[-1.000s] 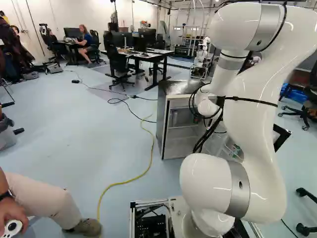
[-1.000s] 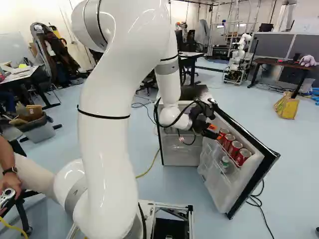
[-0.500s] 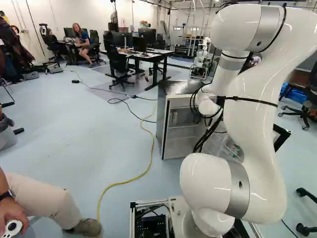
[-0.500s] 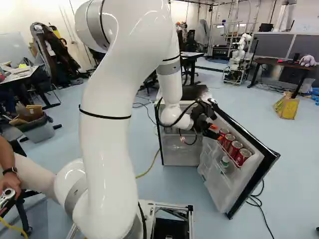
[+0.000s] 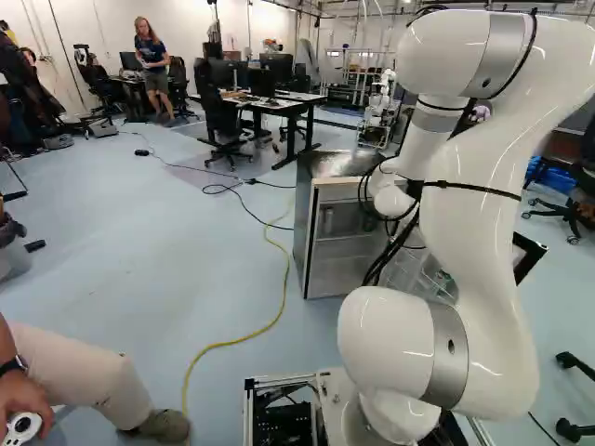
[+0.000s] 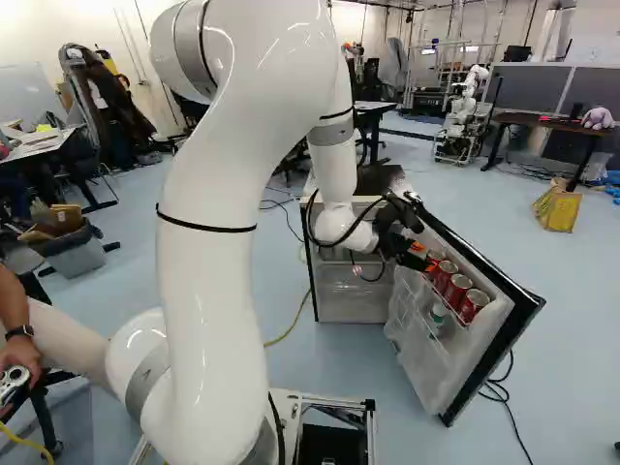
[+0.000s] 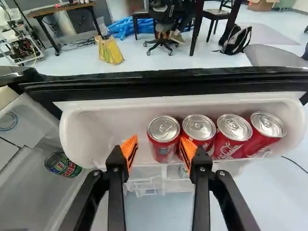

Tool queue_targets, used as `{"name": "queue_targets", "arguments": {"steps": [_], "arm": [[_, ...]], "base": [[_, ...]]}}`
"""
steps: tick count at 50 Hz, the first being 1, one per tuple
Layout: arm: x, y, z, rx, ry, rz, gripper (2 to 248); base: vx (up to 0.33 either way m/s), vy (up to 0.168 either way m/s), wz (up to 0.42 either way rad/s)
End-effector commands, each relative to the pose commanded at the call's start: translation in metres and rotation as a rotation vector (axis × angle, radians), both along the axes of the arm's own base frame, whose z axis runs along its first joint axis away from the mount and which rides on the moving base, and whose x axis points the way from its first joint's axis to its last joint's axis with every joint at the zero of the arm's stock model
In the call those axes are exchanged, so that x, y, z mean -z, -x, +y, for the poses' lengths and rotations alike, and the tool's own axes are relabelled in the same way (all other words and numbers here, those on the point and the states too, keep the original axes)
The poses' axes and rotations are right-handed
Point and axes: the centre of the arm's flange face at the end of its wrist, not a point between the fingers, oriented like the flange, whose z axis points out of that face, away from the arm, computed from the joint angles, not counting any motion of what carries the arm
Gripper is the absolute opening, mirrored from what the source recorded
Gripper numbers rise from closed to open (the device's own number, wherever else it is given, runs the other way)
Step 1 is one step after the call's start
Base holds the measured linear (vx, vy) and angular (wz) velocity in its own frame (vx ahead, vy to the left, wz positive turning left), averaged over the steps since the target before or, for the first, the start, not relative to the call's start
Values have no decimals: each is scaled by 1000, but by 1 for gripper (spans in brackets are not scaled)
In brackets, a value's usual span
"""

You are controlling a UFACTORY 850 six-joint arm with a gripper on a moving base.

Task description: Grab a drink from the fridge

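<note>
Four red cans (image 7: pixel 233 134) stand in one row in the door shelf (image 7: pixel 91 130) of the open fridge (image 6: pixel 354 297). My gripper (image 6: pixel 422 257) is open over that shelf, its orange pads (image 7: pixel 128 150) spread wide. Wrist view: the end can (image 7: pixel 163 138) is between the two fingers, nearer one of them; that finger is at the gap toward the second can (image 7: pixel 198 131), contact not determinable. Other finger apart from the cans. One green-labelled can (image 7: pixel 62 164) lies well apart from the row.
</note>
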Motion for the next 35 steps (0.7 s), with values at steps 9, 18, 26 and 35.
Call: {"name": "queue_targets", "arguments": {"steps": [9,18,26,35], "arm": [[0,-2,-5,0,3,-2,143],[0,-3,-6,-8,6,-2,143],[0,-3,-4,-20,7,0,143],[0,-3,0,-35,8,3,143]], "base": [[0,0,0],[0,0,0],[0,0,0],[0,0,0]]}}
